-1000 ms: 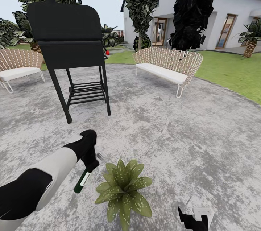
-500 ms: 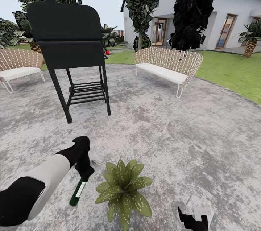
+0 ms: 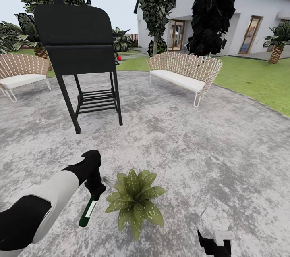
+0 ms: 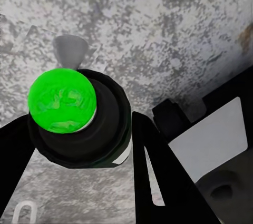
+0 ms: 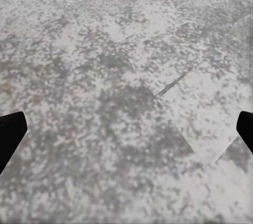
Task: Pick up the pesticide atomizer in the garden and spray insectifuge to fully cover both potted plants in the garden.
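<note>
— Grey speckled paving of the patio (image 3: 209, 144) carries everything. What's at its left side?

— A wicker chair (image 3: 20, 73) at the far left edge, then a black grill (image 3: 78, 47) on legs. Nearer the camera, the left gripper (image 3: 96, 192) points down with its jaws closed on the black spray head of the pesticide atomizer (image 3: 88, 212); the dark-green bottle with its white label hangs tilted below them, close over the paving.

— And from the wrist?

— The left wrist view looks down the bottle: the left gripper (image 4: 79, 145) has a black finger on each side of the dark round body, which has a bright green disc (image 4: 62, 101) on top. Leaf tips show at one edge.

— Where is the plant?

— A potted plant (image 3: 135, 200) sits just beside the bottle, to its right, on the near part of the patio.

— Farther right?

— A wicker sofa (image 3: 183, 75) at the far edge by the lawn (image 3: 257, 79). The right gripper (image 3: 215, 245) shows at the near edge; in the right wrist view its jaws stand wide apart over bare paving, holding nothing.
</note>
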`<state>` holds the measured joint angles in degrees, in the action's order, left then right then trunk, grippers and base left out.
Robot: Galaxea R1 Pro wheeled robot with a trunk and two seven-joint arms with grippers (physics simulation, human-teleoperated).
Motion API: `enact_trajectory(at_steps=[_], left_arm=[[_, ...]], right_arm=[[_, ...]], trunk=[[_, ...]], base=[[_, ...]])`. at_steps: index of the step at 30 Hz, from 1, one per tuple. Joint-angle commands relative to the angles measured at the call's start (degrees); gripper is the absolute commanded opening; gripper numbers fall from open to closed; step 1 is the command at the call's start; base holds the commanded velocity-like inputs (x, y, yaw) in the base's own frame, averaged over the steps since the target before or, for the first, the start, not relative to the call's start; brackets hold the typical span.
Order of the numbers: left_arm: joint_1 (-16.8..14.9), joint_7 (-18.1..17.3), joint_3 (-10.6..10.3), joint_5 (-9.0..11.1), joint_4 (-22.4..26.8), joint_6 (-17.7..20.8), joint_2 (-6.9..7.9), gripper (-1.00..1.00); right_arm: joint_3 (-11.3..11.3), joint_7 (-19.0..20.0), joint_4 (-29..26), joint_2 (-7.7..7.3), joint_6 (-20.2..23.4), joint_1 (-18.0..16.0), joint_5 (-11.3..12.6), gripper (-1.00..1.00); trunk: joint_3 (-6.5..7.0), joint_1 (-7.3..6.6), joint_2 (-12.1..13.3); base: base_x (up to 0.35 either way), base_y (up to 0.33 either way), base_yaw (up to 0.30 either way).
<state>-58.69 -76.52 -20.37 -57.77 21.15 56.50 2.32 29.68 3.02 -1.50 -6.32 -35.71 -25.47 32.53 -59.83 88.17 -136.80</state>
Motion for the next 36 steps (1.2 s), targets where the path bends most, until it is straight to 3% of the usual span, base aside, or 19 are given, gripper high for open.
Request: enact_trajectory(at_steps=[1,6,10,19,27,34,36], left_arm=[[-0.04,-0.56,-0.09,-0.50,0.12,0.54,0.02,-1.00],[0.23,-0.15,-0.31,-0.82,-0.06,0.54,0.88,-1.00],[0.58,0.02,-0.24,-0.84,-0.17,0.54,2.89,-1.00],[-0.66,-0.04,-0.16,-0.85,0.11,0.62,2.70,-1.00],[-0.86,0.16,-0.50,-0.93,-0.18,0.55,3.16,-1.00],[-0.85,0.23,-0.16,-0.91,-0.14,0.59,4.75,-1.00],[-1.06,0.37,-0.03,-0.83,0.27,0.74,4.36,-1.00]], right_arm=[[0.29,0.32,0.01,-0.01,-0.15,-0.02,0.60,1.00],[0.29,0.32,0.04,0.02,-0.15,-0.05,0.60,1.00],[0.29,0.32,0.02,0.07,-0.15,-0.04,0.58,1.00],[0.29,0.32,0.04,0.07,-0.15,-0.03,0.60,1.00],[0.29,0.32,0.04,0.08,-0.15,-0.02,0.60,1.00],[0.29,0.32,0.01,0.15,-0.15,-0.02,0.60,1.00],[0.29,0.32,0.01,0.16,-0.15,-0.02,0.60,1.00]], trunk=[[-0.05,-0.01,-0.02],[-0.05,-0.01,-0.02],[-0.05,-0.01,-0.02],[-0.05,-0.01,-0.02],[-0.05,-0.01,-0.02],[-0.05,-0.01,-0.02],[-0.05,-0.01,-0.02]], base=[[-0.004,-0.002,0.000],[-0.001,0.000,0.000],[0.000,0.000,0.000],[0.000,0.000,0.000],[0.000,0.000,0.000],[0.000,0.000,0.000],[0.000,0.000,0.000]])
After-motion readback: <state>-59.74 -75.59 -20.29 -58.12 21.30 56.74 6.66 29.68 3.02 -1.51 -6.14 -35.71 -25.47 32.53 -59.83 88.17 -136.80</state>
